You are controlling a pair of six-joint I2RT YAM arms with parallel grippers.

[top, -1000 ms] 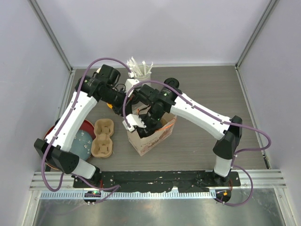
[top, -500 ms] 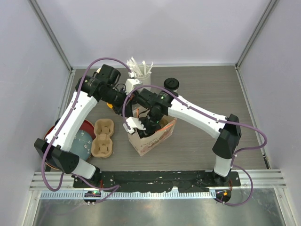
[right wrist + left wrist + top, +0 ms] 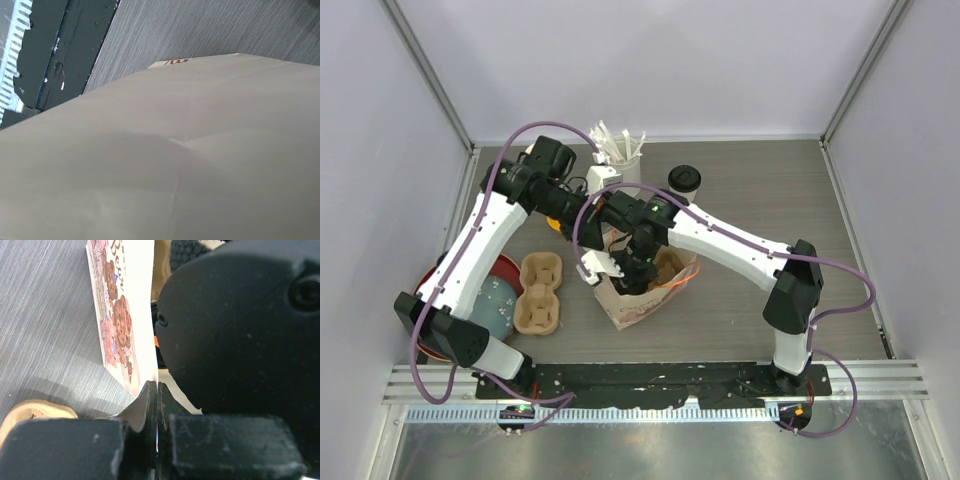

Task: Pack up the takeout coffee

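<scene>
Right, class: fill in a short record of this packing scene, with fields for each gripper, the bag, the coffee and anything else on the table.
left gripper: shut on the top edge of the paper bag
right gripper: inside the bag's mouth, open or shut cannot be told
paper bag: upright, mouth open
lidded cup: one in view, upright on the table beyond the bag, not touching it
cup carrier: empty, left of the bag
stirrer holder: far side of the table

Pulp cup carrier [image 3: 541, 293], white stirrers [image 3: 618, 143] in holder, red bowl [image 3: 508, 266]
</scene>
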